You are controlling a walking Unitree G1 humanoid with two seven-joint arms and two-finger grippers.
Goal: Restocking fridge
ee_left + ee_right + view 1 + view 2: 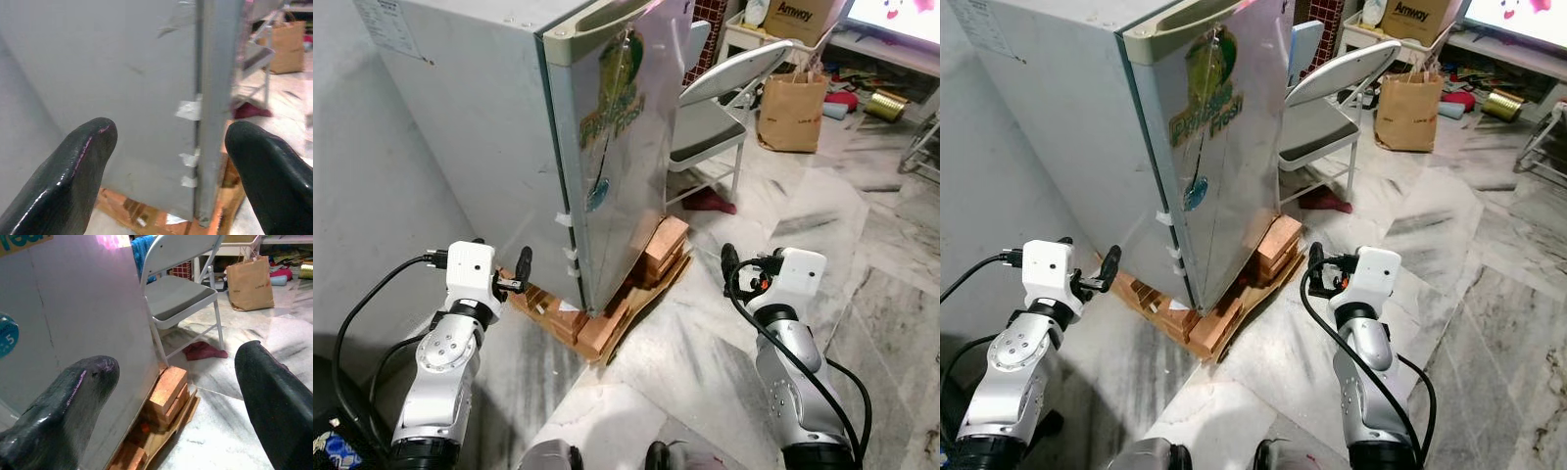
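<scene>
Wrist views show the left tool point(168, 161) and right tool point(178, 396) spread wide, empty, facing the fridge point(607, 147).

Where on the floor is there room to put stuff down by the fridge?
The marble floor is bare between the fridge, the folding chair and the right gripper. It is crowded at the bricks under the fridge, the red cloth and the paper bag.
</scene>
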